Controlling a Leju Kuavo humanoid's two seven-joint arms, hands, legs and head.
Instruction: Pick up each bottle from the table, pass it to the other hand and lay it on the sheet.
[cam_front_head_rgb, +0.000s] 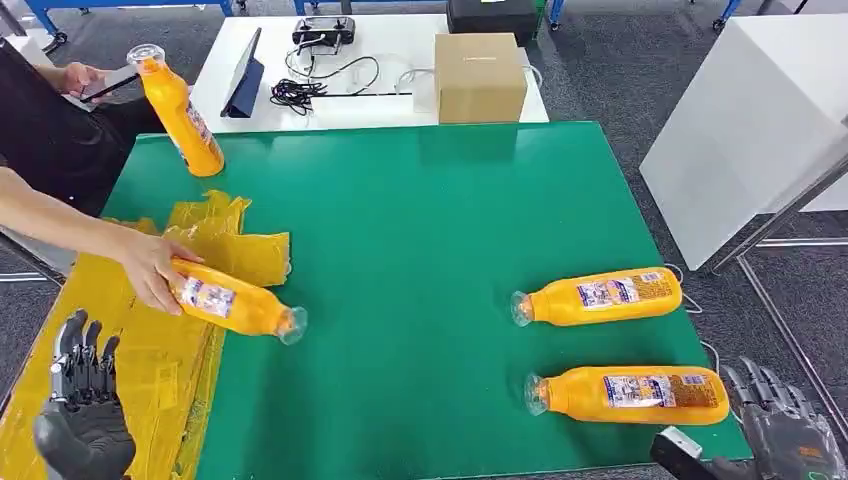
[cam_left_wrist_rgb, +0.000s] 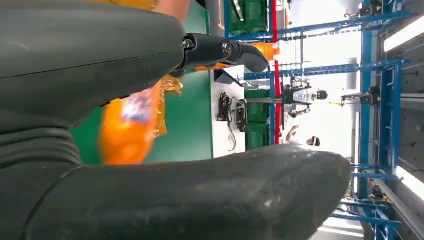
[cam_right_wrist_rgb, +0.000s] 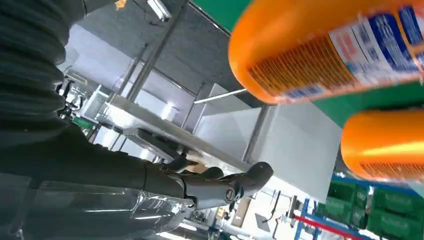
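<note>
Two orange bottles lie on their sides on the green table (cam_front_head_rgb: 420, 220): a nearer bottle (cam_front_head_rgb: 630, 394) at the front right and a farther bottle (cam_front_head_rgb: 600, 296) just behind it. The bases of both fill part of the right wrist view, the nearer bottle (cam_right_wrist_rgb: 325, 50) and the farther bottle (cam_right_wrist_rgb: 385, 145). My right hand (cam_front_head_rgb: 785, 430) is open, just off the table's front right corner beside the nearer bottle. A third bottle (cam_front_head_rgb: 235, 303) lies at the edge of the yellow sheet (cam_front_head_rgb: 130, 330), with a person's hand (cam_front_head_rgb: 150, 265) on it. My left hand (cam_front_head_rgb: 82, 410) is open over the sheet's near end.
A fourth orange bottle (cam_front_head_rgb: 180, 110) stands tilted at the table's far left corner. Behind the green table a white table carries a cardboard box (cam_front_head_rgb: 480, 77), a tablet (cam_front_head_rgb: 245, 75) and cables. A white cabinet (cam_front_head_rgb: 740, 130) stands to the right.
</note>
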